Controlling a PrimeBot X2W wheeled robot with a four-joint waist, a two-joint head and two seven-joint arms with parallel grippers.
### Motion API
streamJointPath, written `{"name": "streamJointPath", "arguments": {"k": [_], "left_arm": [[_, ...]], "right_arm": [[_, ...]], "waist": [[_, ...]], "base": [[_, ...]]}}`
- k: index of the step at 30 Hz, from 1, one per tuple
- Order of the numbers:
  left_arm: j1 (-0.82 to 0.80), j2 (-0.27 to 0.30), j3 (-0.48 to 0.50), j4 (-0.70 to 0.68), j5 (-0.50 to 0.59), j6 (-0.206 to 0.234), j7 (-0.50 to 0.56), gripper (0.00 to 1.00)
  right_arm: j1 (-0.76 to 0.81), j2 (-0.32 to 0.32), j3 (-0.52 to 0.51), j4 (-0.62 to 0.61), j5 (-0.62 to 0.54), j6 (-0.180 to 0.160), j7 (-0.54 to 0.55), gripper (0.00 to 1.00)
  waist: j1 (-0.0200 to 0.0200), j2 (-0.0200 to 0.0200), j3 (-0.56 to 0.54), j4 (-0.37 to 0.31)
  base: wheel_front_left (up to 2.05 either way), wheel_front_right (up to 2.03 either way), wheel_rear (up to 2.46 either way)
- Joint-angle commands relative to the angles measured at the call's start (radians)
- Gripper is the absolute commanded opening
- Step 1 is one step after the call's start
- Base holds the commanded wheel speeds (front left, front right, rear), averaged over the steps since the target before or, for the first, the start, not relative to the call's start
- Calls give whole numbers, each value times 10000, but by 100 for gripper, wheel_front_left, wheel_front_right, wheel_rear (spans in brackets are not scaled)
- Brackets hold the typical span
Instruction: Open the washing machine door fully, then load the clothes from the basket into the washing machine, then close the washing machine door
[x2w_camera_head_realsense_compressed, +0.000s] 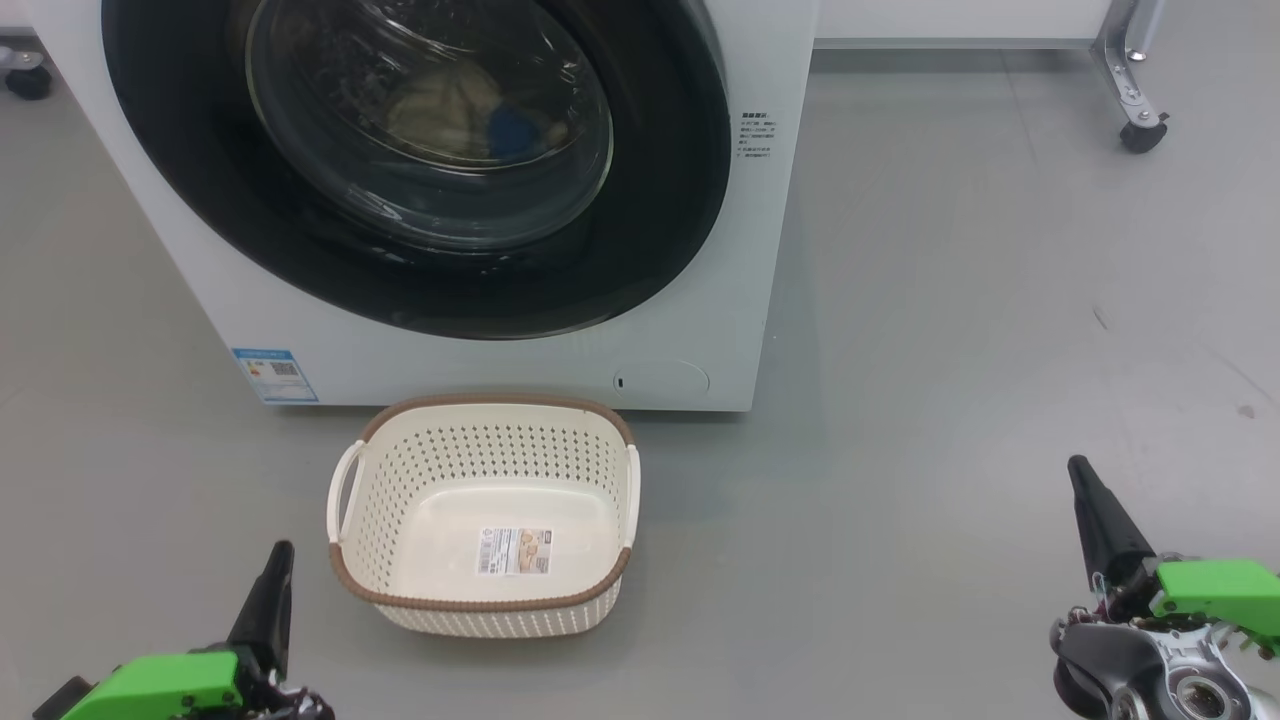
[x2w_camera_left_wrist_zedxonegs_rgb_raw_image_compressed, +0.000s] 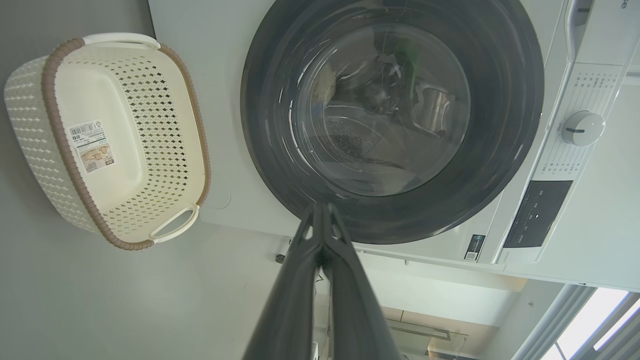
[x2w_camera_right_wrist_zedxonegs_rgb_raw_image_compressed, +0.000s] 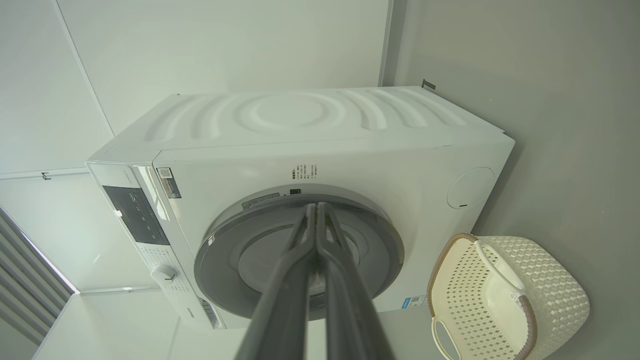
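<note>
The washing machine stands white and large ahead of me. The washing machine door lies flat against its front, black rim around a glass bowl. Through the glass I make out the clothes, cream with a blue patch. On the floor just in front sits the basket, its bare base showing a paper label. My left gripper is shut at the lower left, left of the basket. My right gripper is shut at the lower right, well apart from it. Both wrist views show the fingers pressed together, pointing at the door.
Grey floor lies all around the basket. A metal leg on a caster stands at the far right and a dark wheel at the far left. The machine's control knob sits beside the door.
</note>
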Motion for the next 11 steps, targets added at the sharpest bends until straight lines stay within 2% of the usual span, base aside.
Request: {"name": "streamJointPath", "arguments": {"k": [1, 11], "left_arm": [[-498, 77, 326, -372, -54, -71, 59, 0], [-498, 77, 325, -373, -54, -71, 58, 0]], "right_arm": [[-581, -237, 208, -320, 71, -27, 55, 0], [-581, -237, 208, -320, 71, -27, 55, 0]], "waist": [[0, 0, 0, 1], [0, 0, 0, 1]], "base": [[0, 0, 0], [0, 0, 0]]}}
